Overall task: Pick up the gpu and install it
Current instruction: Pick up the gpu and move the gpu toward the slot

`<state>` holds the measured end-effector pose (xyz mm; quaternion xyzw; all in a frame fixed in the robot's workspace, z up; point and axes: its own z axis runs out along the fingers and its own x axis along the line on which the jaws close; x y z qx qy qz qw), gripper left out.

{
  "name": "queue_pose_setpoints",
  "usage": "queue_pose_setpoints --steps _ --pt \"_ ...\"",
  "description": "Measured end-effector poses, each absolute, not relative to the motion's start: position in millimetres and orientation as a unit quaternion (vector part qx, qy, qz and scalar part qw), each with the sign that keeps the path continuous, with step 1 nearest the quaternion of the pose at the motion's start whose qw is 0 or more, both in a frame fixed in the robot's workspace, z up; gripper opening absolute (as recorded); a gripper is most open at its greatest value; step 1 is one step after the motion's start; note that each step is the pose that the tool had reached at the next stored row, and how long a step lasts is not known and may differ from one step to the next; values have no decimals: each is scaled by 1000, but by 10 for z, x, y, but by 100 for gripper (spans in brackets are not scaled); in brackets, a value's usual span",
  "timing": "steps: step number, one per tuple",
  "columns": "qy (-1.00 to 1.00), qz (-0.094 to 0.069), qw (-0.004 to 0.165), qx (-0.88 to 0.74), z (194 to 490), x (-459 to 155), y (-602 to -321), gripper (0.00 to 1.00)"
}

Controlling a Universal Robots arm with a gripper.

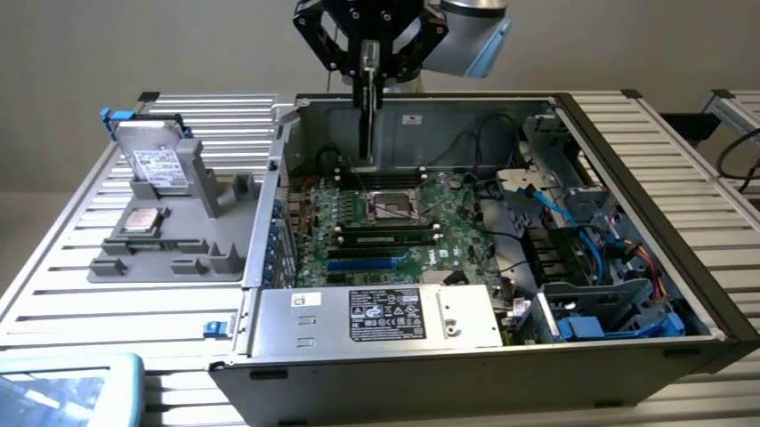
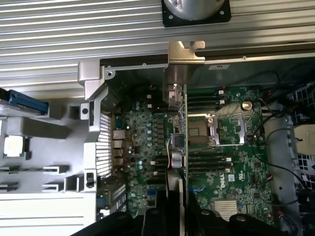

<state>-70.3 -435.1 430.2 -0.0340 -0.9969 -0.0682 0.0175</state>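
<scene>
1 gpu (image 1: 372,107) vertical in the gripper (image 1: 372,55), above the motherboard (image 1: 398,227)

Oblique exterior, overhead wrist, common motherboard (image 1: 319,218)

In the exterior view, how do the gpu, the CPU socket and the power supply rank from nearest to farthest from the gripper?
1. The gpu: held in the gripper, hanging over the case.
2. The CPU socket: middle of the motherboard.
3. The power supply: case edge closest to the camera.
</scene>
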Motion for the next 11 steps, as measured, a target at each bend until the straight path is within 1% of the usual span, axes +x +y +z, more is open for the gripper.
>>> queue_pose_setpoints --steps 7,11 --pt "-997 -68 18 -34 4273 -404 -4372 27" --pt "-997 -69 20 -34 4272 -389 -4373 27"
